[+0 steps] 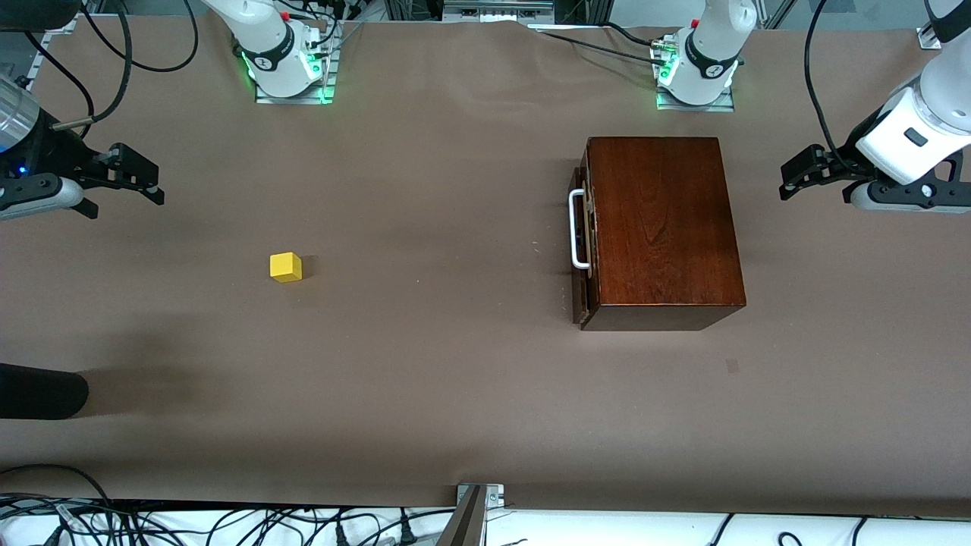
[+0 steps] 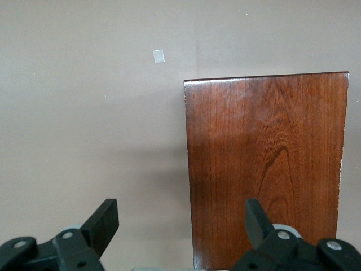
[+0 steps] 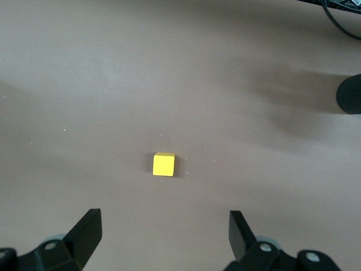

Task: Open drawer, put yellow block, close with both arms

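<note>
The dark reddish-brown wooden box (image 1: pixel 664 227) stands toward the left arm's end of the table. Its drawer (image 1: pixel 582 292) is shut, and the white bar handle (image 1: pixel 578 230) faces the right arm's end. The yellow block (image 1: pixel 286 267) lies alone on the table toward the right arm's end. My left gripper (image 1: pixel 794 176) is open and empty in the air beside the box, at its end away from the handle. The left wrist view shows the box top (image 2: pixel 265 164) past its fingers (image 2: pixel 104 220). My right gripper (image 1: pixel 142 174) is open and empty. The block (image 3: pixel 163 164) lies ahead of its fingers (image 3: pixel 90 226).
A black rounded object (image 1: pixel 38 390) reaches in at the table's edge, nearer to the front camera than the block, and shows in the right wrist view (image 3: pixel 350 93). A small pale patch (image 1: pixel 732 365) marks the brown table cover near the box. Cables run along the table's edges.
</note>
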`<state>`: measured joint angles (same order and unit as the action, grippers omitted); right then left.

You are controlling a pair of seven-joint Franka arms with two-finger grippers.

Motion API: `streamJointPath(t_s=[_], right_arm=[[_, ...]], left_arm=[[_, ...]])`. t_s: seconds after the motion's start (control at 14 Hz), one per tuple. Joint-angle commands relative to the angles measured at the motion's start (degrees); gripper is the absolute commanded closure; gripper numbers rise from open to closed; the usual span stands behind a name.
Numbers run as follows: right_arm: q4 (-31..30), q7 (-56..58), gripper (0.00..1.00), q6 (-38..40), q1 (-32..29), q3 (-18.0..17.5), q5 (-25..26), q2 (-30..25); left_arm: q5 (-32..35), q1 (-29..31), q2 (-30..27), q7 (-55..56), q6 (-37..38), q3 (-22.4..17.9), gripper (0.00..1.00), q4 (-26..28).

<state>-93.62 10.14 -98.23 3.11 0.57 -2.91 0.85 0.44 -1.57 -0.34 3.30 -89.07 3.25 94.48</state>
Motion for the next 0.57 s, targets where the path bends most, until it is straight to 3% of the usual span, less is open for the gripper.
streamJointPath(t_s=[0.0, 0.5], right_arm=[[1.68, 0.23, 0.0, 1.28, -0.21, 0.04, 0.01, 0.55], [1.68, 0.31, 0.0, 1.28, -0.21, 0.04, 0.01, 0.64]], left_arm=[[1.23, -0.45, 0.6, 0.66, 1.09, 0.52, 0.0, -1.23], [1.76, -0.45, 2.8, 0.3, 3.99, 1.23, 0.0, -2.19]])
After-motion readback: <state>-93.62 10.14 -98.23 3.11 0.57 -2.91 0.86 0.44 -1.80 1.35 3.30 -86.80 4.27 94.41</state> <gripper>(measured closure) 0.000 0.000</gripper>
